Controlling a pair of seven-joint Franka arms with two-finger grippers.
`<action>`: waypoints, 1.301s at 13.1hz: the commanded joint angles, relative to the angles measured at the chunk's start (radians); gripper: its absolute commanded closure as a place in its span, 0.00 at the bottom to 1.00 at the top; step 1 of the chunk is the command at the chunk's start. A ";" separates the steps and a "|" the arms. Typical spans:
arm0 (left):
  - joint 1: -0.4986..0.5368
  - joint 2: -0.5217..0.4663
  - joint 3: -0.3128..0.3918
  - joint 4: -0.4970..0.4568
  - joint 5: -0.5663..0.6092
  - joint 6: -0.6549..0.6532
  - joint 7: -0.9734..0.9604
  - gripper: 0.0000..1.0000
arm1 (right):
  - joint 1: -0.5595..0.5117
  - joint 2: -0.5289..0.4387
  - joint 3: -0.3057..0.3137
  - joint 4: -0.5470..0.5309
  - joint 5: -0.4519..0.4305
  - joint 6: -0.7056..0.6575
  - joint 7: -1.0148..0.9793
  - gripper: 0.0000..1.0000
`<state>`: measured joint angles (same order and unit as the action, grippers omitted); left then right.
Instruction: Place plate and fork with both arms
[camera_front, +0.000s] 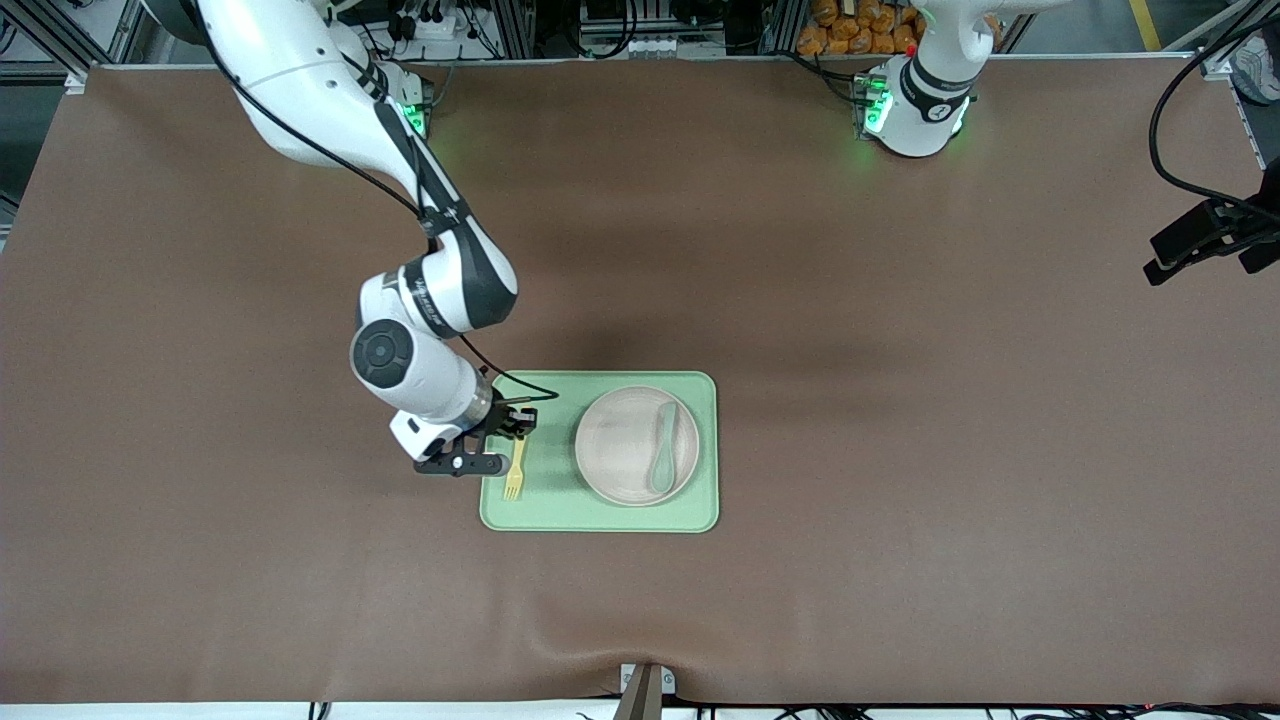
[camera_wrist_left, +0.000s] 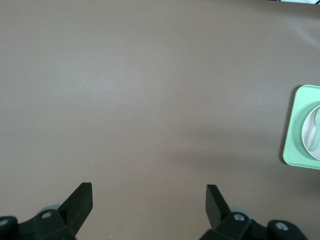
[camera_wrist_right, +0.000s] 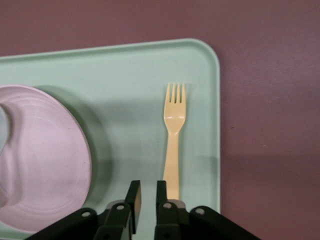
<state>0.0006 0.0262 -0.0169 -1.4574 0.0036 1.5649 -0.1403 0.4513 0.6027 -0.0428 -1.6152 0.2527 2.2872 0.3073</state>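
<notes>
The pale-yellow fork (camera_front: 515, 468) lies flat on the light-green tray (camera_front: 600, 515), along the tray's edge toward the right arm's end. The beige-pink plate (camera_front: 620, 450) sits on the same tray with a grey-green spoon (camera_front: 664, 452) in it. My right gripper (camera_front: 515, 425) hangs low over the fork's handle end. In the right wrist view its fingers (camera_wrist_right: 148, 195) stand a narrow gap apart with only tray between them, and the fork (camera_wrist_right: 173, 135) lies just beside one finger, the plate (camera_wrist_right: 40, 160) off to the side. My left gripper (camera_wrist_left: 149, 192) is wide open and empty, high over bare table.
Brown table mat (camera_front: 900, 450) all round the tray. The left arm's base (camera_front: 915, 100) stands at the table's edge, and its hand is at the right edge of the front view. The black hand with a cable (camera_front: 1210, 235) hangs at the left arm's end. The left wrist view shows the tray's corner (camera_wrist_left: 295, 130).
</notes>
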 joint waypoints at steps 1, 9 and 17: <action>0.002 -0.012 0.002 0.000 -0.024 0.003 0.018 0.00 | -0.049 -0.112 0.009 -0.025 0.002 -0.089 -0.022 0.00; 0.010 -0.012 0.002 0.000 -0.027 -0.002 0.019 0.00 | -0.224 -0.331 -0.006 -0.012 -0.148 -0.408 -0.152 0.00; 0.012 -0.032 -0.023 -0.017 -0.025 -0.022 0.012 0.00 | -0.393 -0.541 -0.011 0.023 -0.237 -0.670 -0.386 0.00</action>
<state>0.0068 0.0261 -0.0214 -1.4565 -0.0053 1.5598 -0.1403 0.0694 0.1106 -0.0687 -1.6035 0.0591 1.6830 -0.0693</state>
